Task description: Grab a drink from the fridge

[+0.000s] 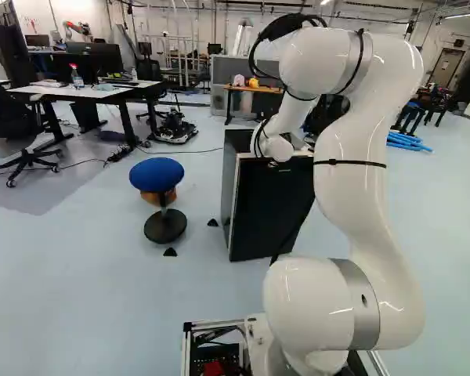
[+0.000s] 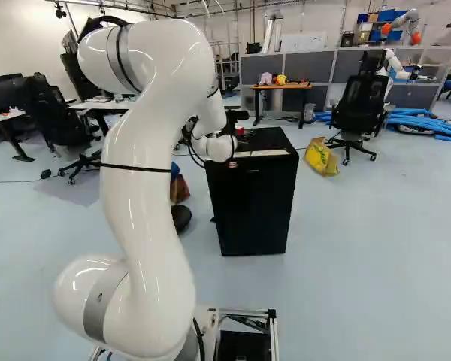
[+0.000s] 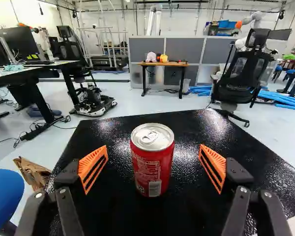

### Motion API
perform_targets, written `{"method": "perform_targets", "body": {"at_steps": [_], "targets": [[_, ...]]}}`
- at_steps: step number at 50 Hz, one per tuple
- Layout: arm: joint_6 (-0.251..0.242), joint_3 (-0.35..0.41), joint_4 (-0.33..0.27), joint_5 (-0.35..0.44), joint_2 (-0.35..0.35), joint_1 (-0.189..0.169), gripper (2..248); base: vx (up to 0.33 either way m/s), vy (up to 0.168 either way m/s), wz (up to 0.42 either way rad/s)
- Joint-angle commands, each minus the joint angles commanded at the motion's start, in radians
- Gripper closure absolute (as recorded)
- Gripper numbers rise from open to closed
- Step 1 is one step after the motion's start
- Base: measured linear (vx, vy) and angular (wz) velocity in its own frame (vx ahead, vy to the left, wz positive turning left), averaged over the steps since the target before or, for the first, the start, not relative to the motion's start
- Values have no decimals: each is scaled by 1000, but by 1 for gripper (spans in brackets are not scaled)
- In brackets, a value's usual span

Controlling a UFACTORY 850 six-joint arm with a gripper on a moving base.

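- Gripper, nearest the wrist camera: wide, its orange pads standing well apart and slanting toward each other in the forward direction.
- Red can, the drink: on top of the fridge, centred between the two pads as the wrist view sees them, with a gap on either side; neither pad touches it.
- Long axis of the can: vertical, square to the surface beneath and crosswise to the gripper's forward line. Silver lid uppermost, pull tab lying on it; base down; a printed panel with a barcode faces the wrist camera.
- Fridge: upright and black, its front toward the robot's base; a pale strip runs along the near edge of its top.
- White arm: arched, its wrist lowered at the near top edge of the fridge.
- Blue stool: beside the fridge, at its left in the left base view.
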Motion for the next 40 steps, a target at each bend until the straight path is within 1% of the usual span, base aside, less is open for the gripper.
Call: {"method": "perform_targets", "body": {"at_steps": [2,3,7,8,13,14,18,19,23,24,40], "targets": [[0,0,0,0,0,0,3,0,0,0],[0,0,0,0,0,0,16,0,0,0],[0,0,0,0,0,0,16,0,0,0],[0,0,0,0,0,0,55,0,0,0],[0,0,0,0,0,0,55,0,0,0],[0,0,0,0,0,0,93,0,0,0],[0,0,0,0,0,0,93,0,0,0],[0,0,0,0,0,0,132,0,0,0],[0,0,0,0,0,0,132,0,0,0],[0,0,0,0,0,0,150,0,0,0],[0,1,0,0,15,0,150,0,0,0]]}}
